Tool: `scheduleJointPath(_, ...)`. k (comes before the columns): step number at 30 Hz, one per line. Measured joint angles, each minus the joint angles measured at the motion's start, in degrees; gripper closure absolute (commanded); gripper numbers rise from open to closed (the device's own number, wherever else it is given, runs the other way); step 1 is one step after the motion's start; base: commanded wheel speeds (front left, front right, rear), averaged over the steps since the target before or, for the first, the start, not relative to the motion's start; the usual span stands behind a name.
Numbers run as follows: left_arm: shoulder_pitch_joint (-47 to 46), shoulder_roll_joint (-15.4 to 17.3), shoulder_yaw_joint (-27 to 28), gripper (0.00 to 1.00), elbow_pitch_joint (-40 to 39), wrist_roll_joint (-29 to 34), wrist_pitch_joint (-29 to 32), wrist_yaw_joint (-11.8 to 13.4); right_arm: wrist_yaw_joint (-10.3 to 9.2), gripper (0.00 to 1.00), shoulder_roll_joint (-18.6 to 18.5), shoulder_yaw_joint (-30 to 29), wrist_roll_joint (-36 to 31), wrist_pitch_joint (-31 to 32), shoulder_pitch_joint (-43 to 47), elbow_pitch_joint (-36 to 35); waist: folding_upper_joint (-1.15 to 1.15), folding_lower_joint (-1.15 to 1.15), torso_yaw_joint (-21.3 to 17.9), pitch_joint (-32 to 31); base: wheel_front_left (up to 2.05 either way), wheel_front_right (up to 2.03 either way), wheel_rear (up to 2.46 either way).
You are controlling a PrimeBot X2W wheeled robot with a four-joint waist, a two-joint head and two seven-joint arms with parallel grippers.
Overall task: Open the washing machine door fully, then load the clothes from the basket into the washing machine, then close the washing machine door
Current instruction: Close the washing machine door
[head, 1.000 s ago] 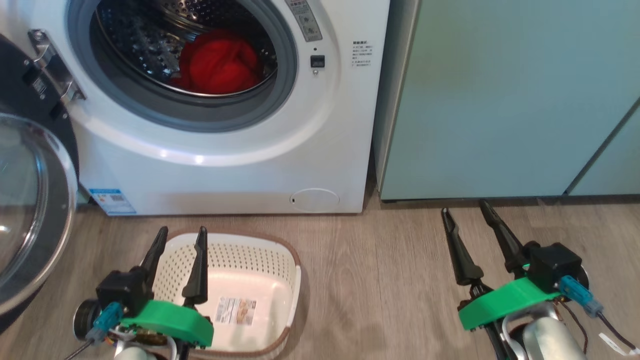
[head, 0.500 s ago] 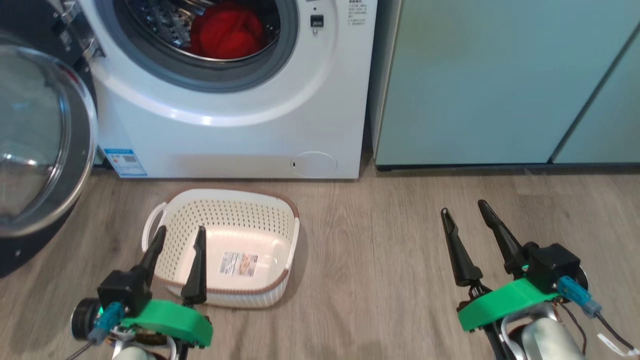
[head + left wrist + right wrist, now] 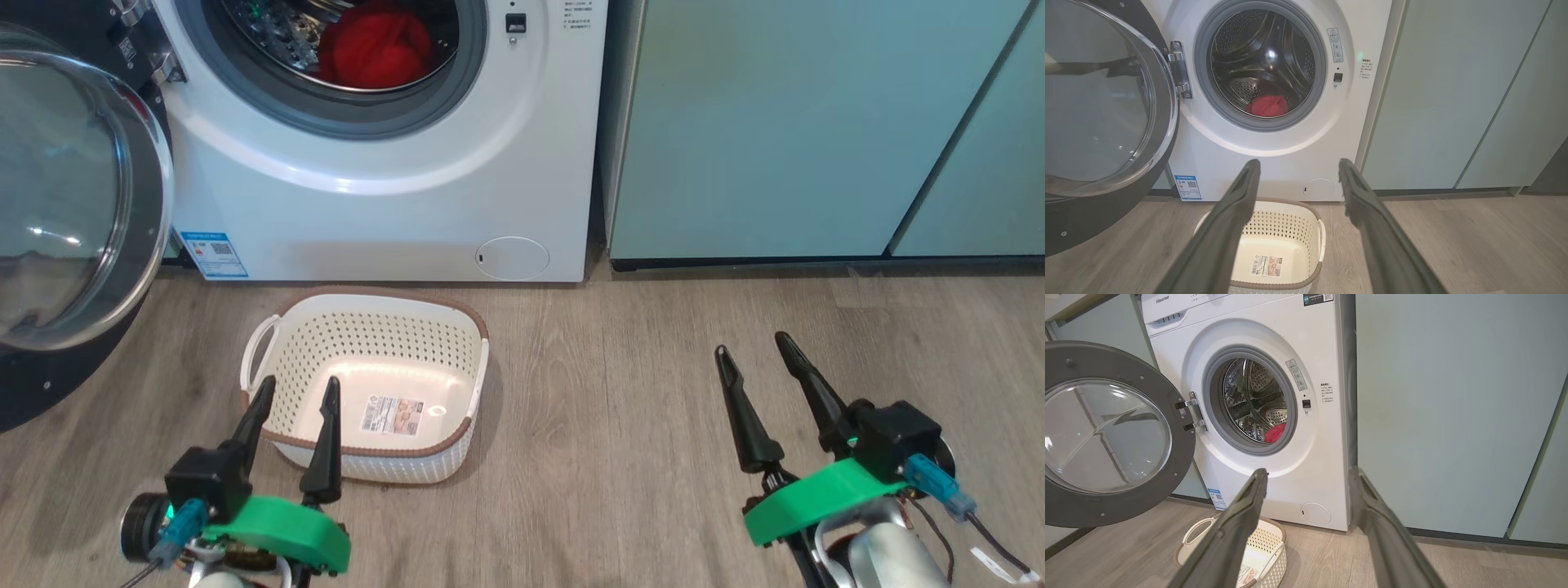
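The white washing machine (image 3: 392,220) stands ahead with its door (image 3: 73,196) swung wide open to the left, glass bowl facing out. Red clothes (image 3: 377,51) lie inside the steel drum (image 3: 1265,65), and show again as the clothes (image 3: 1267,107) in the left wrist view and the clothes (image 3: 1275,433) in the right wrist view. The cream basket (image 3: 371,384) sits on the floor before the washer, with just its label sticker (image 3: 393,414) on its floor. My left gripper (image 3: 295,390) is open over the basket's near rim. My right gripper (image 3: 753,347) is open above bare floor to the right.
Pale green cabinets (image 3: 816,122) run along the right of the washer. A small round white flap (image 3: 513,258) and a blue label sticker (image 3: 214,255) mark the washer's lower front. Wood floor (image 3: 620,425) spreads between basket and right gripper.
The head camera has drawn back and tipped down, so washer and basket sit farther up the picture. Both grippers keep their places and stay open.
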Motion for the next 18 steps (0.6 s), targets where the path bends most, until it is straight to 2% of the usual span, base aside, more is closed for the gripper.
scheduleJointPath(18, 0.0, 0.0, 0.1, 0.0, 0.0, 0.0, 0.0, 0.0, 0.0, 0.0, 0.0, 0.0, 0.0, 0.0, 0.0, 0.0, 0.0, 0.0, 0.1, 0.4, 0.0, 0.0, 0.0)
